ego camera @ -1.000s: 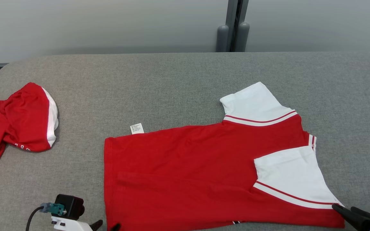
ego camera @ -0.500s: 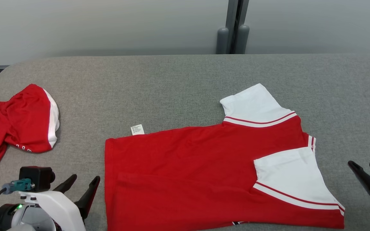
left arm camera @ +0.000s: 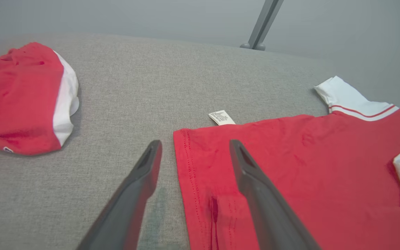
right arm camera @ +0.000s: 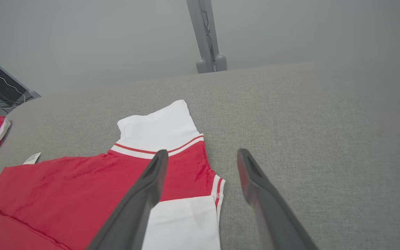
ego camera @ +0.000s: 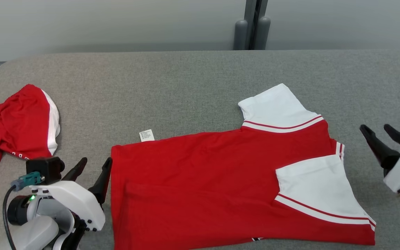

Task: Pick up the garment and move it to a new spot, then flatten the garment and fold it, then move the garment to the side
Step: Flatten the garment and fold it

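We are holding both grippers above the table (ego camera: 186,86), with the garment (ego camera: 221,180) lying flat between them, apparently half folded, one white sleeve (ego camera: 311,187) turned in over the red. Our left gripper (ego camera: 95,161) is standing wide and empty, its inner finger just beside the hem; in the wrist view that edge is running up between the two fingers, and a small label (ego camera: 147,135) is poking out just ahead. Our right gripper (ego camera: 375,127), likewise spread and gripping nothing, is hovering off the neck end, clear of the cloth, the turned-in sleeve lying to its left and back toward us. The shorts (ego camera: 16,125) are lying well outside the left gripper. We are judging the fold unfinished. The risks from here: a pinch at the hem catching only the top layer, so the fold is peeling open on the lift; the two grippers rising unevenly and dragging the sleeve loose; or the left gripper straying outward and snagging the shorts.
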